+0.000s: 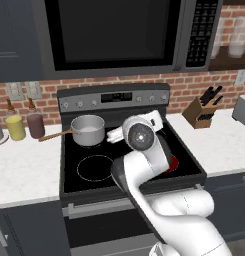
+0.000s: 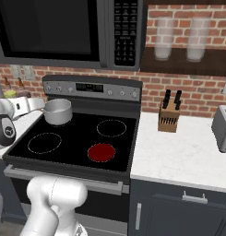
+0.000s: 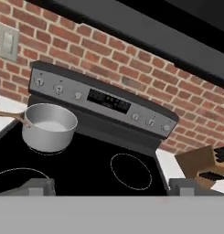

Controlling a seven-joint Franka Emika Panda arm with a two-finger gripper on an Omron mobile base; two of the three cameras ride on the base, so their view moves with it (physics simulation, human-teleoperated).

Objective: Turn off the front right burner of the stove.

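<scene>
Hand [image 3: 111, 186] fingers spread, empty, above stove [image 2: 77, 138]; right view bares red front right burner [image 2: 101, 152].

Even flat rendered light, soft low-resolution blur, no glare.

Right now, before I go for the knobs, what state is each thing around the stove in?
Front right burner: solid red, on.
Back right burner: white ring, off.
Front left burner: white ring, off.
Pot: upright on the back left burner, no lid, handle pointing left.
Microwave: door shut.
End effector: fingers spread, holding nothing, facing the back panel.
</scene>
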